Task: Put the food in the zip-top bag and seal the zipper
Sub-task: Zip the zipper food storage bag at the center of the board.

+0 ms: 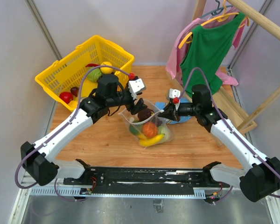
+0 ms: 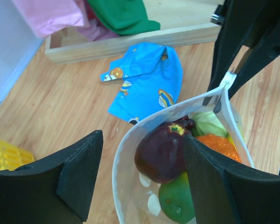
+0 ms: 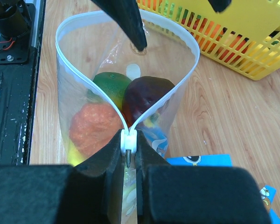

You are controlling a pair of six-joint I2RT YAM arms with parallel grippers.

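The zip-top bag stands at the table's middle with its mouth wide open. Inside lie a dark purple fruit, a green fruit, an orange, a cabbage and a banana. My left gripper is open above the mouth and holds nothing; both fingers are above the rim. My right gripper is shut on the white slider at the end of the zipper. In the top view the left gripper and the right gripper flank the bag.
A yellow mesh basket at the back left holds more toy food. A blue patterned cloth lies just right of the bag. Green and pink garments hang on a wooden rack at the back right, above a wooden frame.
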